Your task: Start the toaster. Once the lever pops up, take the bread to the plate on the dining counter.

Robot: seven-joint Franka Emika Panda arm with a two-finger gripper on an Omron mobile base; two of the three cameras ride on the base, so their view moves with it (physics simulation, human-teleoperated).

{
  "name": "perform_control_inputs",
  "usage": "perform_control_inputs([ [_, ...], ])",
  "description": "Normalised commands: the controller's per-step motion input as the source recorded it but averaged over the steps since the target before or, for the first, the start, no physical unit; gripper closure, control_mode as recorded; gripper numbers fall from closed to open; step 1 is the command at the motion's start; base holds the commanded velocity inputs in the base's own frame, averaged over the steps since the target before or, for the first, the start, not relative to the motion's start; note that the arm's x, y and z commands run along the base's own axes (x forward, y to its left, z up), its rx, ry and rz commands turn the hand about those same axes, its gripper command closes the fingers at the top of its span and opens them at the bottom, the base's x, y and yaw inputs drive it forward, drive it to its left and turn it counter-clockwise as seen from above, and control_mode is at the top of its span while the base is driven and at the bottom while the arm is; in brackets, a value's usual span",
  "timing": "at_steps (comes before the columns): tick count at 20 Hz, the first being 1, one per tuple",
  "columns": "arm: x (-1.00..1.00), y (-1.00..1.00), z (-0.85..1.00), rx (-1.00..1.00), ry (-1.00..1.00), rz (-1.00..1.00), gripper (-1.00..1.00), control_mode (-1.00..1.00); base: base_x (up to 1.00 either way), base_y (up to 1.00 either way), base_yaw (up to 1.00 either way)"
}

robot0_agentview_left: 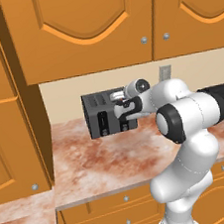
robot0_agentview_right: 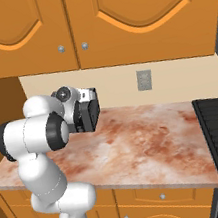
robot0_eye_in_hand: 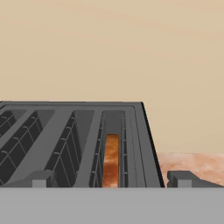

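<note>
Four slots run across the toaster [robot0_eye_in_hand: 74, 144], which stands at the worktop's [robot0_agentview_left: 105, 160] back edge against the wall; the bread [robot0_eye_in_hand: 111, 161] sits low in the rightmost slot. I hover my hand [robot0_eye_in_hand: 111, 179] above, fingers spread wide and empty, probably lining up for the lever.

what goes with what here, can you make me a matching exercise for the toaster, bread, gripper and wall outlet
Column one:
1. toaster
2. bread
3. gripper
4. wall outlet

Column two:
a. open, at the toaster's front right
b. down in the rightmost slot as the hand view shows it
c. grey plate on the beige wall under the cabinets
d. dark grey, on the marbled counter against the wall

Pairs: 1-d, 2-b, 3-a, 4-c
</note>
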Motion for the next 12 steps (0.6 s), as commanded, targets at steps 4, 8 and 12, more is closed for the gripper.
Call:
perform_control_inputs([
  [4, 0.0, 0.0, 0.0, 0.0, 0.0, 0.0, -1.0, -1.0, 0.0, 0.0, 0.0],
  [8, 0.0, 0.0, 0.0, 0.0, 0.0, 0.0, -1.0, -1.0, 0.0, 0.0, 0.0],
  [12, 0.0, 0.0, 0.0, 0.0, 0.0, 0.0, -1.0, -1.0, 0.0, 0.0, 0.0],
])
